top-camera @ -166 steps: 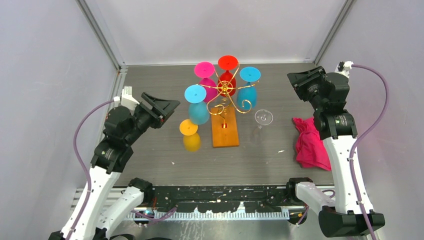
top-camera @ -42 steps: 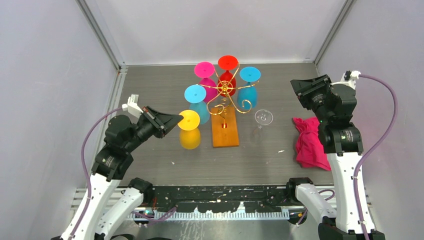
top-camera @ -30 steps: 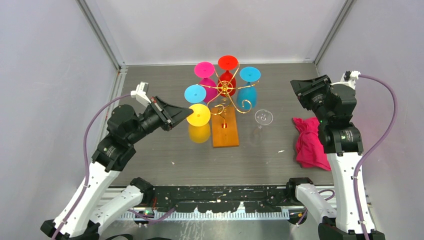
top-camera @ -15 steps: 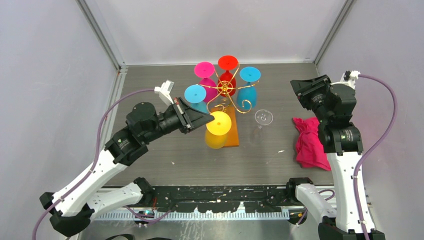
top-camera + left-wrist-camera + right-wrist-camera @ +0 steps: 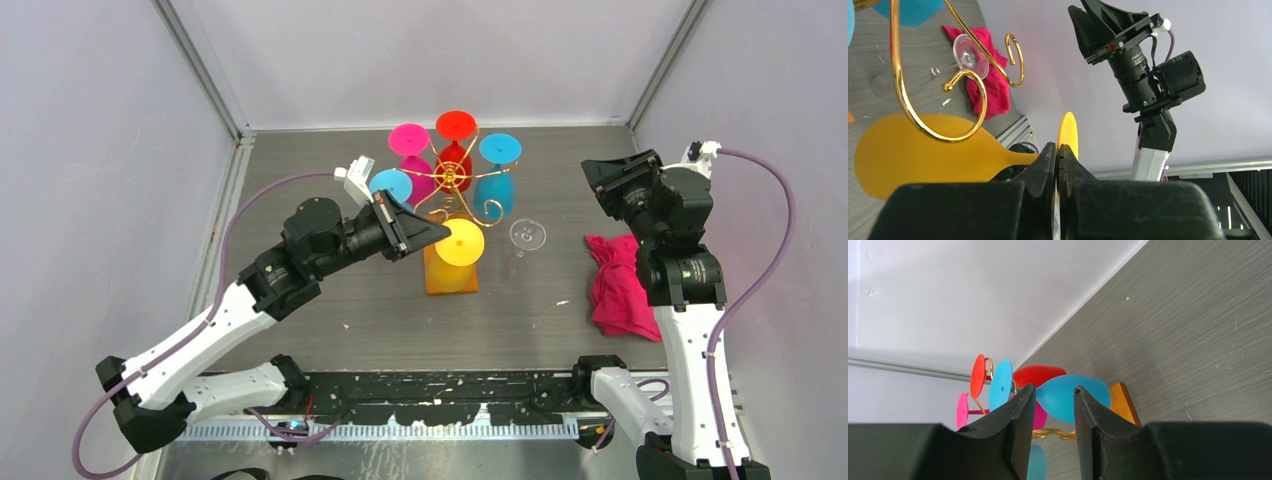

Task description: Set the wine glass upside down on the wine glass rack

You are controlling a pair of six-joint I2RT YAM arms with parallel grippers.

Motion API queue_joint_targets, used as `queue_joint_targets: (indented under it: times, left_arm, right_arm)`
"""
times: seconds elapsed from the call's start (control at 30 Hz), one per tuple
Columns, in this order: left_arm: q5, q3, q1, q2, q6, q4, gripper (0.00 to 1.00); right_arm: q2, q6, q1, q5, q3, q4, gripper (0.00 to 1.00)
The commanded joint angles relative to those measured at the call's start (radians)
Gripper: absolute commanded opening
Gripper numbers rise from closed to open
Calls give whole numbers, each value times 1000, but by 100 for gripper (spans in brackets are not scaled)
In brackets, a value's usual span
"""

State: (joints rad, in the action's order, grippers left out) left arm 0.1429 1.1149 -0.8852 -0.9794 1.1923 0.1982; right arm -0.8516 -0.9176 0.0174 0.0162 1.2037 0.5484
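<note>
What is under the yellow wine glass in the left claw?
The wooden base of the wine glass rack lies below the yellow wine glass, gripped at the rim of its foot by the left claw. The glass hides part of it.

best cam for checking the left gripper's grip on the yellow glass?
Left wrist: the left gripper is pinched on the edge of the yellow glass's foot. Top external shows mainly the foot disc, grip hidden. Right wrist misses it.
</note>
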Motion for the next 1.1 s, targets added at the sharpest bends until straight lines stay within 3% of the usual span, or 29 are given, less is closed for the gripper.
queue_joint_targets:
  times: [0.0,0.73,1.07]
  left_arm:
    - [-12,46,-11,-26,-10,-115,1]
    - [-170,89,-12,-117,19,-141,1]
    - [-272,107,-17,-103,3,-68,1]
  right_arm:
    - [4,20,-4,-43,40,-15,40]
    - [6,37,-4,-45,39,-18,40]
    - [2,43,-4,-50,41,-21,40]
